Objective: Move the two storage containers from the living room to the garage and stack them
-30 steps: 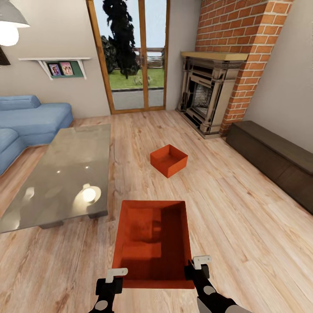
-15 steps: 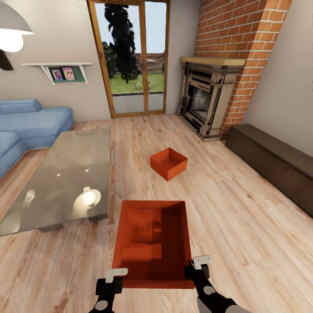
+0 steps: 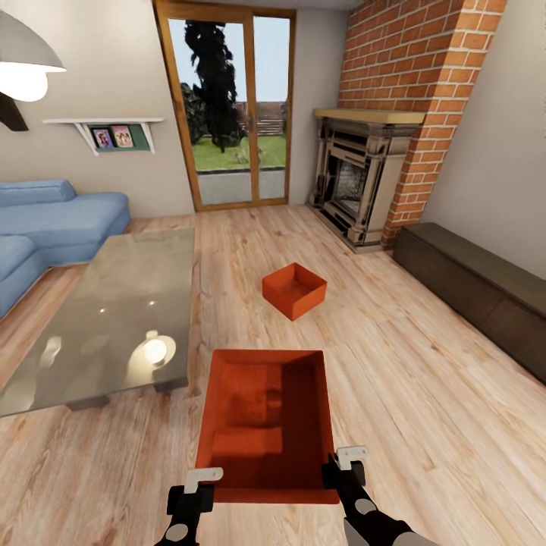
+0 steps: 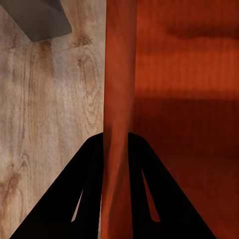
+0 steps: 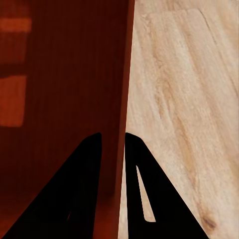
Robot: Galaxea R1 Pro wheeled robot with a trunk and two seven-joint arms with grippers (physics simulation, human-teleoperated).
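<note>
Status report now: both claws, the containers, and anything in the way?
Left claw and right claw shut on near container walls. Second container ahead on wood floor. Coffee table at left.

Head cam: high, angled forward and down over both arms, wide enough to take in the wood floor (image 3: 425, 425), glass doors (image 3: 227, 114) and fireplace (image 3: 356, 182); left wrist cam: very close, looking along its fingers (image 4: 84, 199) at a wall of the near container (image 4: 119, 99), floor beside it; right wrist cam: same closeness, fingers (image 5: 82, 194) astride the opposite wall (image 5: 124, 74); shared by all three: near container (image 3: 265, 425) and floor planks.
</note>
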